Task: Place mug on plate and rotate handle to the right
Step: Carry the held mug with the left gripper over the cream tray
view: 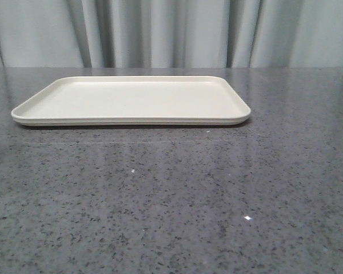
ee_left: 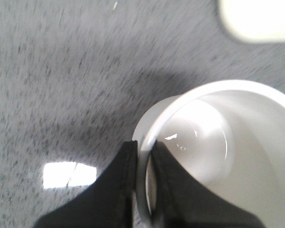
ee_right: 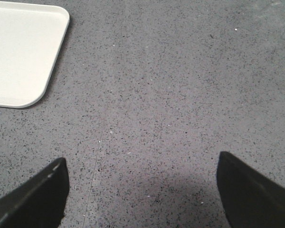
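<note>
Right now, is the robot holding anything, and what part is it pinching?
Yes. The left gripper is pinching the white mug by its rim, one finger inside the wall and one outside. The right gripper is open over bare table, holding nothing.

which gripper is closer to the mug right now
Left. The left gripper is pinched on the mug wall, one finger inside the rim and one outside. The right gripper hangs open over bare table near the plate; no mug shows in its view.
</note>
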### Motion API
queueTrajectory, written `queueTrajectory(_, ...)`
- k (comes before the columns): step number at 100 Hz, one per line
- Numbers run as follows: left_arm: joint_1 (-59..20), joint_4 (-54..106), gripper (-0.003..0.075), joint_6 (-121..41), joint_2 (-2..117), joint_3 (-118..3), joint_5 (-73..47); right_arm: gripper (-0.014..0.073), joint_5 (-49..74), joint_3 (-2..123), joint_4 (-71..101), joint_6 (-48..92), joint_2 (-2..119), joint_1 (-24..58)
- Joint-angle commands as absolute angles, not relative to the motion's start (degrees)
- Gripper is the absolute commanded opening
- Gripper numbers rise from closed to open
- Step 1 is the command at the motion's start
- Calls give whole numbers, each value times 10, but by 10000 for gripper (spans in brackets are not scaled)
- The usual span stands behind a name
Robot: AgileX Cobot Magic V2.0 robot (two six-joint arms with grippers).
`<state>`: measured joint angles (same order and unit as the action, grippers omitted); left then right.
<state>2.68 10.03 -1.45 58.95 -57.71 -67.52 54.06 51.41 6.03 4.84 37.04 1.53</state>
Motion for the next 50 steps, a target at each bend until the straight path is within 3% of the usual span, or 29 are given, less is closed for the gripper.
queueTrajectory(1, 27, 147, -20, -24, 585, -634, -660, 625, 499, 532, 62, 50, 375, 16)
queueTrajectory(23, -3, 181, -20, -26, 629, -728, -645, 625, 499, 532, 62, 50, 375, 16)
queueTrajectory(50, -142, 186, -20, -26, 762, -821, -594, 625, 499, 532, 62, 50, 375, 16)
